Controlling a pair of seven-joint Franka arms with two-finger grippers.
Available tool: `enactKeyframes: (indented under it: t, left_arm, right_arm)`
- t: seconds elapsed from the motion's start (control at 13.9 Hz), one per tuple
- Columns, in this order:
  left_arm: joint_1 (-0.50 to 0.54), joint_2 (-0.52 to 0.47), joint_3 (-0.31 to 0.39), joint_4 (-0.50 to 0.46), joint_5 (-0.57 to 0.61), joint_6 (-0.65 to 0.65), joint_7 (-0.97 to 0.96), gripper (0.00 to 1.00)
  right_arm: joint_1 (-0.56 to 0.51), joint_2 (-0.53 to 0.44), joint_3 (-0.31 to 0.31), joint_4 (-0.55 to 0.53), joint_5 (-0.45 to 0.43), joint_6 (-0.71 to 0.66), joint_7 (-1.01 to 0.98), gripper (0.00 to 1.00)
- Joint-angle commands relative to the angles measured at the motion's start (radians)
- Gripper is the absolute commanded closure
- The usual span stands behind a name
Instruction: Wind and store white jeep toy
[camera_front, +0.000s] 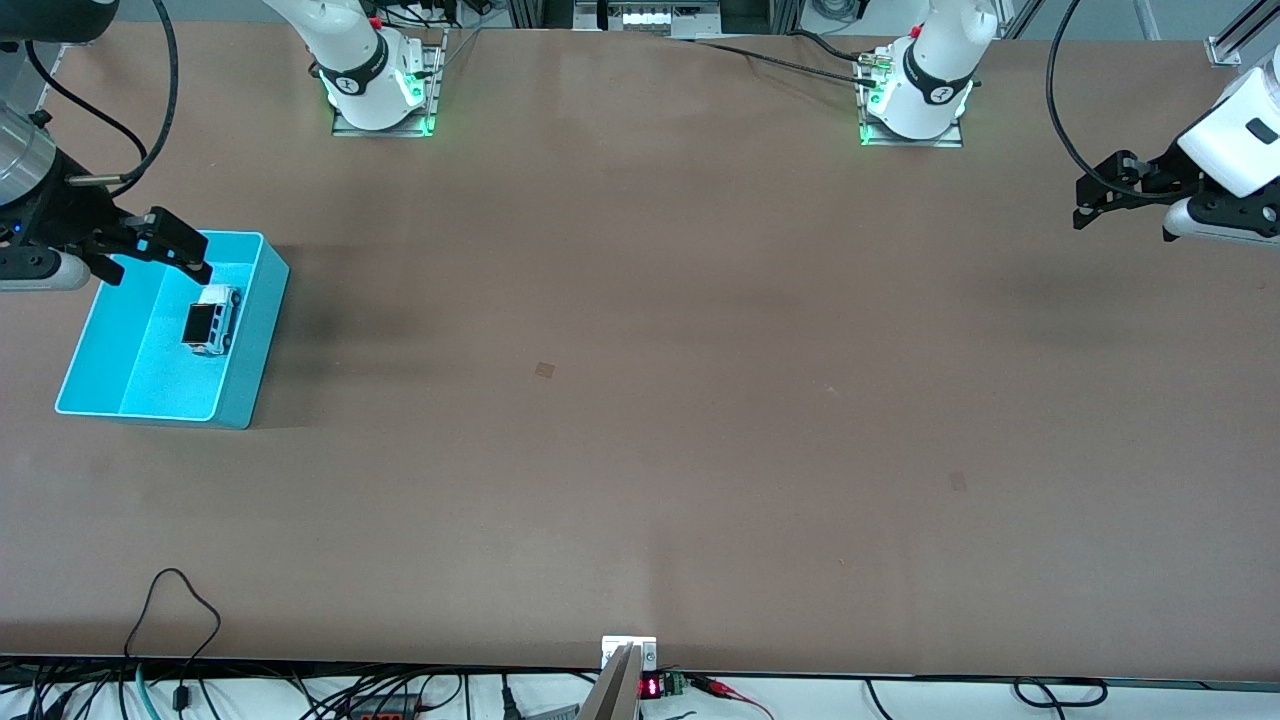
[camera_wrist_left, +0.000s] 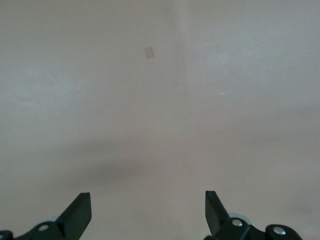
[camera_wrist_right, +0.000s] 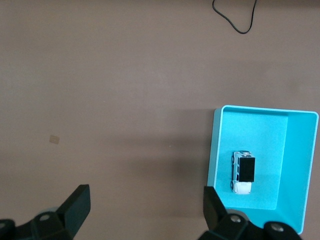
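Observation:
The white jeep toy (camera_front: 212, 320) with a black rear roof lies inside the turquoise bin (camera_front: 255, 350) at the right arm's end of the table. It also shows in the right wrist view (camera_wrist_right: 243, 171), in the bin (camera_wrist_right: 215, 150). My right gripper (camera_front: 160, 265) is open and empty, up in the air over the bin's rim and the table beside it (camera_wrist_right: 145, 200). My left gripper (camera_front: 1110, 205) is open and empty, waiting over bare table at the left arm's end (camera_wrist_left: 147, 205).
Two small tan marks (camera_front: 544, 370) (camera_front: 957, 482) lie on the brown table. A black cable loop (camera_front: 180, 600) lies near the table edge nearest the front camera. The arm bases (camera_front: 380, 90) (camera_front: 915, 100) stand along the farthest edge.

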Motion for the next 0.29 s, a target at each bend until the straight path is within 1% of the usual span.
enactKeyframes:
  t: [0.0,0.22]
  left_arm:
    - [0.001,0.016,0.0,0.033,-0.003,-0.023,0.021,0.0]
    - [0.001,0.016,0.0,0.033,-0.003,-0.023,0.021,0.0]
  right_arm:
    - [0.016,0.005,0.003,0.02,-0.01,-0.033,0.008,0.0]
    - [0.013,0.006,-0.006,0.02,-0.004,-0.035,0.003,0.0]
